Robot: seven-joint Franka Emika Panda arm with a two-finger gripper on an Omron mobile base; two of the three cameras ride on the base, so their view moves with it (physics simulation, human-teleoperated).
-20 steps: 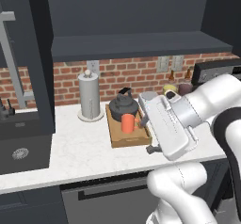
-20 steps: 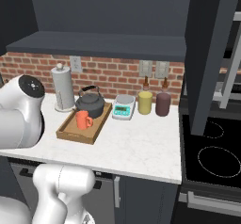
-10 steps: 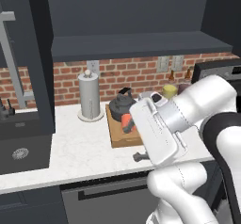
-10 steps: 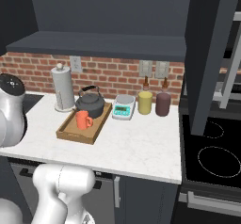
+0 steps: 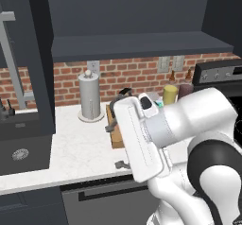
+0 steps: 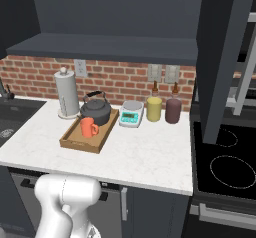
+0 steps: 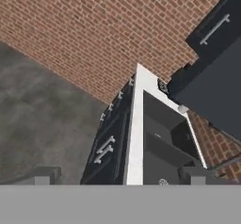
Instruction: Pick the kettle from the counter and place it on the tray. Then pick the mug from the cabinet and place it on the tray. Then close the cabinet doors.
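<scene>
The arm is folded low before the counter with the gripper spread empty, while kettle and mug are held in the tray, kettle at 12 o'clock.

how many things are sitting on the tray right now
2. The kettle stands at the far end of the tray, near the paper-towel roll; the mug stands in front of it. Nothing else shows inside.
</scene>
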